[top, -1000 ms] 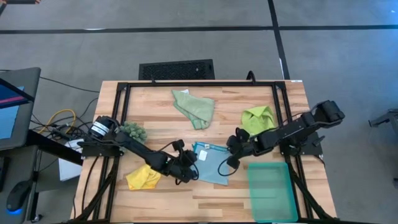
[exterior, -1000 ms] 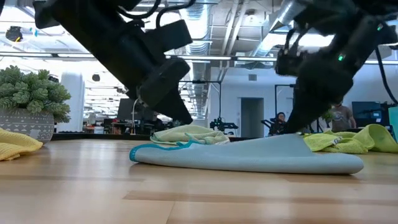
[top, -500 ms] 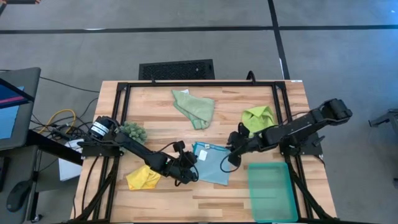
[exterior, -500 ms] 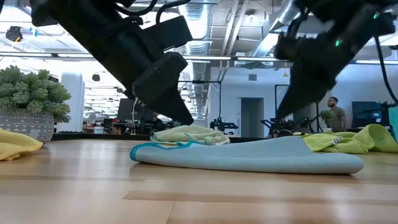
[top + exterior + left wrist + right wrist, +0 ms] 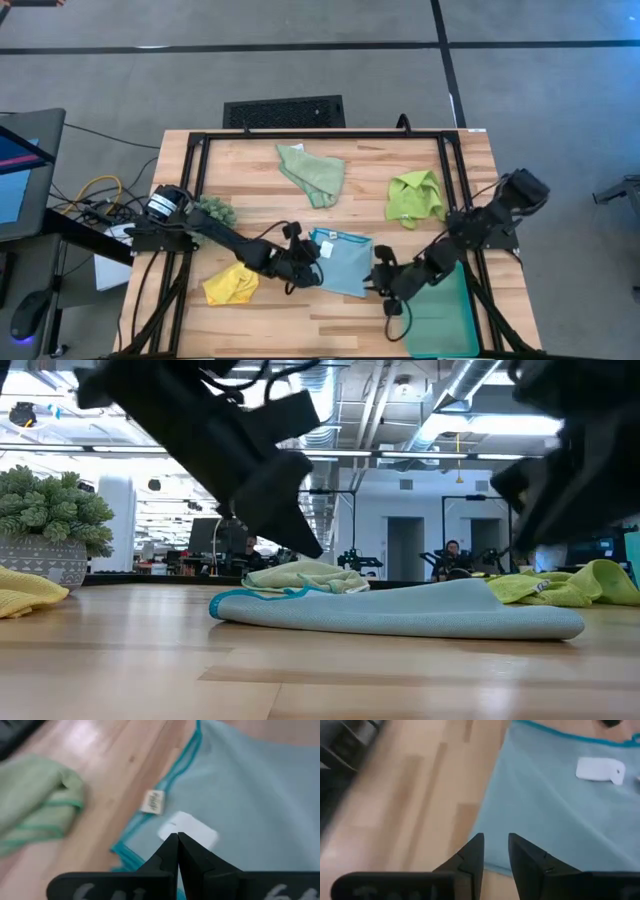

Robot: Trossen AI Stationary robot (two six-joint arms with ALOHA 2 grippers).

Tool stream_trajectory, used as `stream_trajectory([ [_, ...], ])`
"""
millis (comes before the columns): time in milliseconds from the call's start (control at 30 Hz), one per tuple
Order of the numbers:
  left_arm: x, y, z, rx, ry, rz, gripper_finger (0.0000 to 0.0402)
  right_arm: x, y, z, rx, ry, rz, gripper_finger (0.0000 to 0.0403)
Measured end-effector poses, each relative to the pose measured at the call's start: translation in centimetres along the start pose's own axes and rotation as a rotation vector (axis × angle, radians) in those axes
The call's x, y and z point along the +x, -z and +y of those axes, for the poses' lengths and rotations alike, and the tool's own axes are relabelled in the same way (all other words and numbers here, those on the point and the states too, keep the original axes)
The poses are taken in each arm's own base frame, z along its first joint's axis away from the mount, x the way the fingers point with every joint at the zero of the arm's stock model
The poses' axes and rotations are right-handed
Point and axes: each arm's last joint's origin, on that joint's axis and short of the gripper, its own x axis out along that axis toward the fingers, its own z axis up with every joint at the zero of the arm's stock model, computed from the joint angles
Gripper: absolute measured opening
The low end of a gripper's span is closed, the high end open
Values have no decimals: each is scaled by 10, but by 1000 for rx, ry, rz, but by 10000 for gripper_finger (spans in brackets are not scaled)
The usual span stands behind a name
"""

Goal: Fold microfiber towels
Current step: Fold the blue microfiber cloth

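Wood tabletop [image 5: 250,175], light blue towel [image 5: 340,265] lying flat at centre. My left gripper [image 5: 308,262] hovers above its edge, fingers pressed together (nothing pinched). My right gripper [image 5: 380,277] hovers beside the opposite edge, fingers slightly parted, empty.

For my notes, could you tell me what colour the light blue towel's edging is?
Teal edging, clearest in the left wrist view.

We see one towel [image 5: 341,264] lying flat near the middle of the table [image 5: 260,165], with the left gripper [image 5: 312,262] at its left edge and the right gripper [image 5: 378,277] at its right edge. Behind it lie two more towels, one [image 5: 313,173] toward the far middle and one [image 5: 415,196] toward the far right. A fourth towel [image 5: 229,285] sits at the near left, a plant [image 5: 215,210] behind that, and a tray [image 5: 445,312] at the near right.
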Motion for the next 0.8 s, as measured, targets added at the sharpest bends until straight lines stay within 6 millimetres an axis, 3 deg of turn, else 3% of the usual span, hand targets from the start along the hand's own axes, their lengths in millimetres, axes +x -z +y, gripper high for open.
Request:
stream_trajectory([
  [133,16,-6,18,17,12,41,0,24,9,-4,4,31,65,109],
  [267,34,-7,30,-56,73,98,0,38,4,-1,13,-31,104,90],
  [533,60,17,30,-38,37,188,0,37,-1,17,-32,-169,180,32],
  [800,49,14,35,-27,9,220,0,30,1,29,-80,-176,205,10],
])
